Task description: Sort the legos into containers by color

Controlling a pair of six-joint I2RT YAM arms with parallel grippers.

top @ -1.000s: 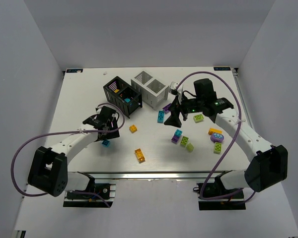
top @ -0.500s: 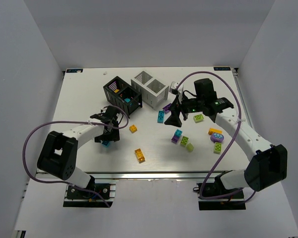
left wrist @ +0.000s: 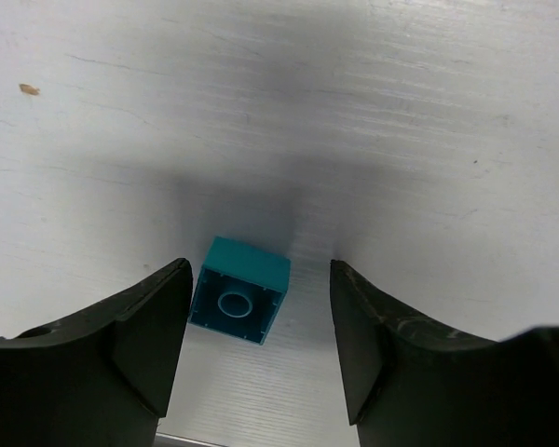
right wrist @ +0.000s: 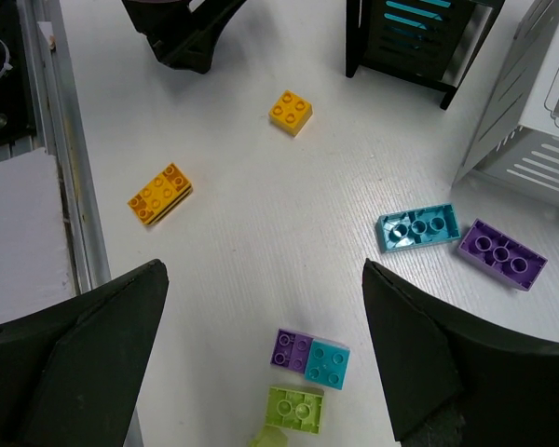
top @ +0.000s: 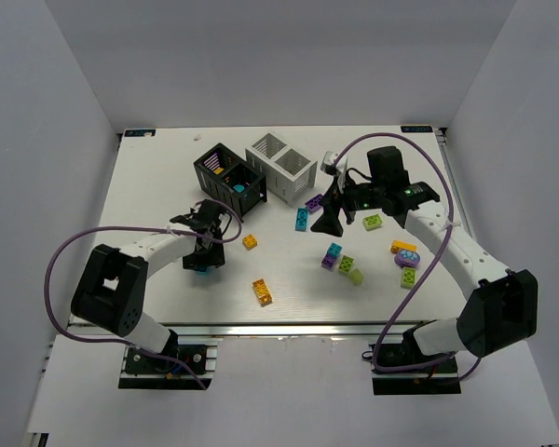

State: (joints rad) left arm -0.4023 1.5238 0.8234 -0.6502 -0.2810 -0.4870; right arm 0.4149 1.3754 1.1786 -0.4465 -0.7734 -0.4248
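Left pincer (left wrist: 261, 321) straddles the upturned teal brick (left wrist: 239, 300) on the counter (left wrist: 410, 130), jaws apart, gripping nothing; it should centre, then close squarely.

Cut off and covered

The black container (right wrist: 419, 51) ran off the right wrist view's top edge, the white container (right wrist: 540, 102) off its right edge; from above, the left gripper (top: 203, 263) covered most of the teal brick (top: 198, 271).

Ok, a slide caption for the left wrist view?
Left gripper, jaws apart, straddles a teal brick, hollow underside showing, on the white table.
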